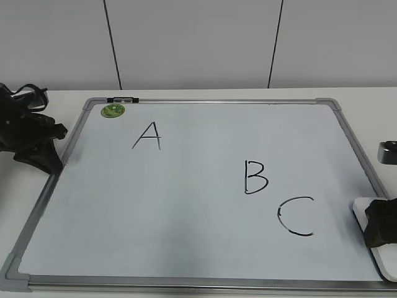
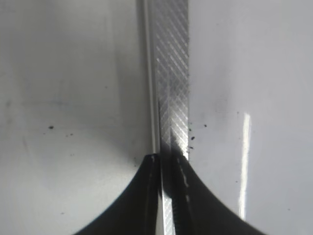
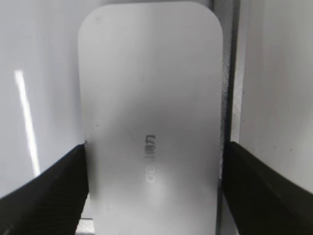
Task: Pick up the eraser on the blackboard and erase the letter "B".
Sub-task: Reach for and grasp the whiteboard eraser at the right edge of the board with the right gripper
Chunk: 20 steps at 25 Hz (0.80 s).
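The blackboard [image 1: 186, 205] is a white board in a silver frame and lies flat on the table, with a green magnet [image 1: 113, 110] at its top left. The letter "B" [image 1: 255, 177] stands in black right of centre, between "A" [image 1: 147, 135] and "C" [image 1: 296, 216]. The eraser [image 1: 362, 210] is a white oblong lying on the board's right edge. In the right wrist view the eraser [image 3: 151, 98] fills the middle. My right gripper [image 1: 379, 226] [image 3: 154, 147] is shut on its two long sides. My left gripper [image 1: 53, 160] [image 2: 168, 157] is shut and empty over the left frame rail [image 2: 171, 73].
A small grey part of the right arm shows beyond the board's right frame. A black clip [image 1: 122, 99] is on the top rail. The left arm's black body [image 1: 25, 130] rests by the board's upper left corner. A white wall stands behind.
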Each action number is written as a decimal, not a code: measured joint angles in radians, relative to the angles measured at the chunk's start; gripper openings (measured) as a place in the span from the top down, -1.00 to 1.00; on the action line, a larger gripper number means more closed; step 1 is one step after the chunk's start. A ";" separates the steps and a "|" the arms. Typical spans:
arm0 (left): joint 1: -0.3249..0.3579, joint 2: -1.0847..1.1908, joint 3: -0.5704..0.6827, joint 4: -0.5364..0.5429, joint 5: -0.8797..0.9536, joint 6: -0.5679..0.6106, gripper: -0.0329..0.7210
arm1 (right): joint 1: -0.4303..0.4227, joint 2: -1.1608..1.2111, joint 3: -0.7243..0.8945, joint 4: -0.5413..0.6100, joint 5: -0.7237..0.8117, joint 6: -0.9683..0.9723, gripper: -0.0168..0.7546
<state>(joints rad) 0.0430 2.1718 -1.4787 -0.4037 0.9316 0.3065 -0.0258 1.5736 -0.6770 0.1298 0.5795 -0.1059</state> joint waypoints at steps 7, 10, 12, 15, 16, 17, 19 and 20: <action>0.001 0.000 0.000 0.000 0.000 0.000 0.83 | 0.016 0.012 -0.002 0.002 0.000 -0.033 -0.65; 0.001 0.000 0.000 0.000 0.000 0.000 0.83 | 0.038 0.012 -0.004 -0.017 0.002 -0.034 -0.65; 0.001 0.000 0.000 0.000 0.000 0.000 0.83 | 0.048 0.013 -0.006 -0.029 0.002 -0.036 -0.64; 0.001 0.000 0.000 0.000 0.000 0.000 0.83 | 0.053 0.015 -0.007 -0.037 0.002 -0.036 -0.64; 0.001 0.000 0.000 0.000 0.000 0.000 0.83 | 0.054 0.018 -0.007 -0.041 0.002 -0.036 -0.63; 0.001 0.000 0.000 0.000 0.000 0.000 0.83 | 0.054 0.018 -0.008 -0.043 0.002 -0.036 -0.63; 0.001 0.000 0.000 0.000 0.000 0.000 0.83 | 0.054 0.019 -0.008 -0.050 0.003 -0.036 -0.60; 0.001 0.000 0.000 0.000 0.000 0.000 0.83 | 0.054 0.019 -0.008 -0.052 0.003 -0.036 -0.59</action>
<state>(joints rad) 0.0438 2.1718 -1.4787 -0.4037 0.9316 0.3065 0.0287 1.5923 -0.6854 0.0779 0.5829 -0.1423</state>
